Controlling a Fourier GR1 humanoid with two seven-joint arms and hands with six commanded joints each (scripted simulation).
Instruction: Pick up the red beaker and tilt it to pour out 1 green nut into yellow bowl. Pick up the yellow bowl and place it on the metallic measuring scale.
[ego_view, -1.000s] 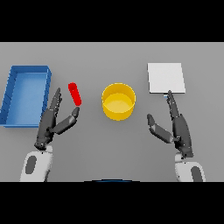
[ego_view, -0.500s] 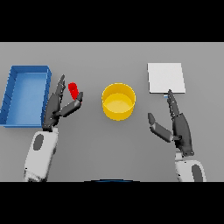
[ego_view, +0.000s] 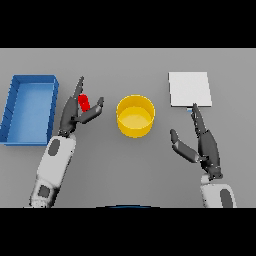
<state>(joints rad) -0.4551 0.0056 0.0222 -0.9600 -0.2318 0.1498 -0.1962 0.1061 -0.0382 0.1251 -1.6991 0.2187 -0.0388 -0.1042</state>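
- Head view, the layout: the red beaker (ego_view: 84, 102) sits on the grey bench (ego_view: 130, 170) between the blue tray (ego_view: 30, 110) and the yellow bowl (ego_view: 135, 116), with the metallic measuring scale (ego_view: 189, 89) well apart at the far right.
- Head view, the key relation: the beaker lies inside the reach of the left robot hand (ego_view: 77, 111), between its long fingers and its thumb, its long axis running slightly away from the robot. This hand is by far the nearer one.
- Head view, hand states: the left fingers are nearly straight, bracketing the beaker but not yet curled round it (I judge no firm hold so far). The right robot hand (ego_view: 200, 142) rests relaxed and open, empty, just below the scale.
- Against the earlier frames: the left hand has moved forward and up to the beaker, whose lower end is now hidden behind the thumb. The bowl, tray, scale and right hand are unchanged.
- No green nut is visible.
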